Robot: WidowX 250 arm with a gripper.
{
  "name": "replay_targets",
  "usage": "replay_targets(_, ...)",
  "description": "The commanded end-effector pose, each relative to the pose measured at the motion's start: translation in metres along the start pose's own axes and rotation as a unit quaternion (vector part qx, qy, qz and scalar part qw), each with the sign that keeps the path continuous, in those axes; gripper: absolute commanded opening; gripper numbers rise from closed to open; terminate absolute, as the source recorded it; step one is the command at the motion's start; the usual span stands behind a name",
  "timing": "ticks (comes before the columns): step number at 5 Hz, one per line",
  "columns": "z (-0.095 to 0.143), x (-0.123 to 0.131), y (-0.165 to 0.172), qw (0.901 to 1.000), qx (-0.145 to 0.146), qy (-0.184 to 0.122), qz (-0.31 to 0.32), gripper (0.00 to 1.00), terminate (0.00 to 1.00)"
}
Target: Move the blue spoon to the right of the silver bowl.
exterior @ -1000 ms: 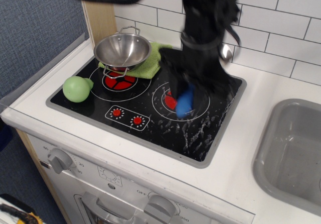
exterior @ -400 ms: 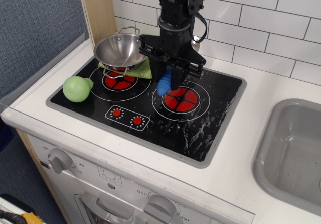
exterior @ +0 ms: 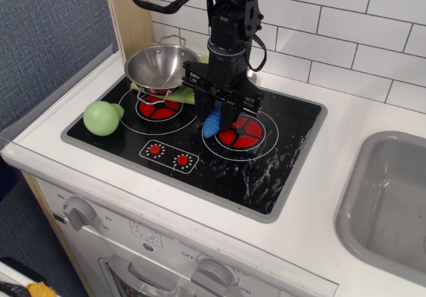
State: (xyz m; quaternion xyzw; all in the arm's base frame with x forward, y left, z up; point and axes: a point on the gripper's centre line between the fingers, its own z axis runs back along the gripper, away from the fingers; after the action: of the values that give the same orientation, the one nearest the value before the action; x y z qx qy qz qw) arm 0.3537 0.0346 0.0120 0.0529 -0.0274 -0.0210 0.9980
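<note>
Fingers point(exterior: 217, 112) closed on blue spoon point(exterior: 213, 121), handle hanging down just above the stove surface point(exterior: 279, 150), at 4 o'clock from silver bowl point(exterior: 162, 66). Judgement: lower gently until handle rests flat, release well clear of bowl's rim, lift straight up, avoiding green cloth point(exterior: 187, 94).

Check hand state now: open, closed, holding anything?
Hand: closed on the blue spoon, just right of the silver bowl, low over the stovetop.
</note>
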Motion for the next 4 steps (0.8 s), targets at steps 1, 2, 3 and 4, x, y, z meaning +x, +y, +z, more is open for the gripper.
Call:
replay_targets(1,0.025,-0.001,-0.004,0.9987,-0.011,-0.040,-0.028,1.00,0.00)
replay_targets(2,0.058,-0.003,0.000,0.9964,-0.010,-0.081,-0.020,1.00,0.00)
replay_targets(3,0.077,-0.009,0.001,0.9945,-0.025,-0.100,-0.015,1.00,0.00)
replay_targets(4,0.081,-0.019,-0.002,0.9955,-0.032,-0.087,-0.020,1.00,0.00)
